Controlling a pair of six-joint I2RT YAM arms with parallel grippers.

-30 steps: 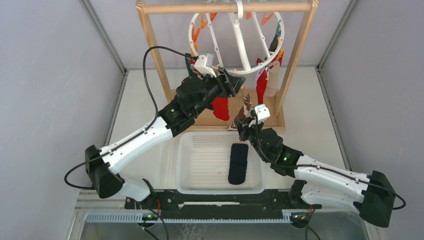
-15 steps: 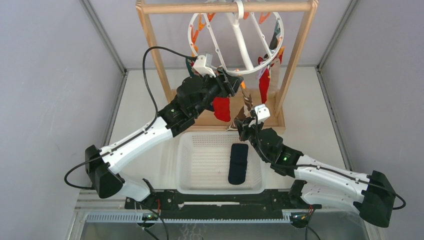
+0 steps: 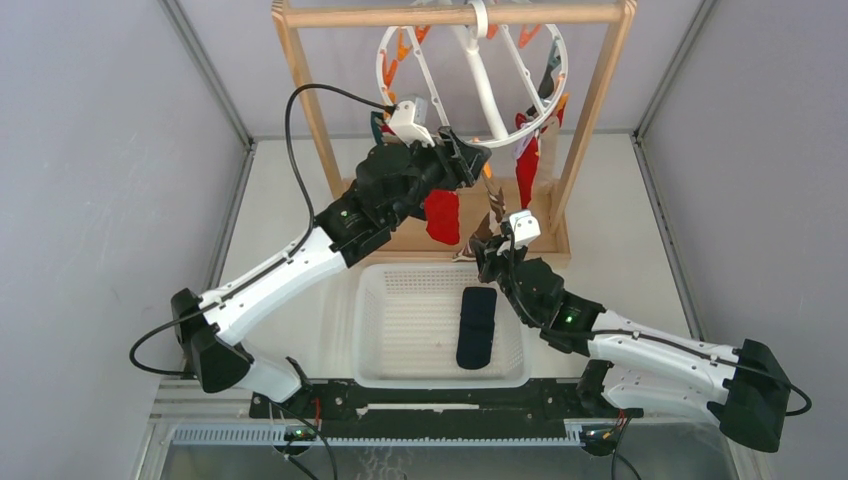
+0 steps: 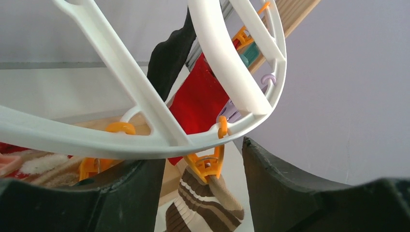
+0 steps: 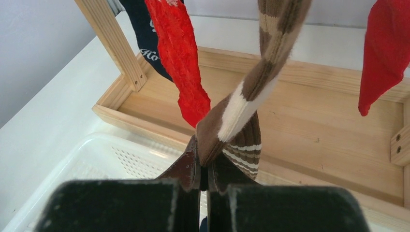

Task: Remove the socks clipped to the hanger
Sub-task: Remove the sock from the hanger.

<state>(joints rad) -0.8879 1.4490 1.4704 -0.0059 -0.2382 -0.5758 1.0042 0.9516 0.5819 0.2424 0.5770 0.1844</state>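
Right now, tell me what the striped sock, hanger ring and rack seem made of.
Striped sock: fuzzy ribbed knit, probably a yarn fabric. Hanger ring: smooth, slightly glossy white plastic, moulded look. Rack: pale bare-looking wood, grain visible.

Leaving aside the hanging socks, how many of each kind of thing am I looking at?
Robot arms: 2
Wooden rack: 1
Round white hanger: 1
White basket: 1
Dark sock lying in the basket: 1
Total: 6

White shells, black joints: left arm (image 3: 290, 268), right arm (image 3: 655, 350); black cable (image 3: 291, 150); black jaws.
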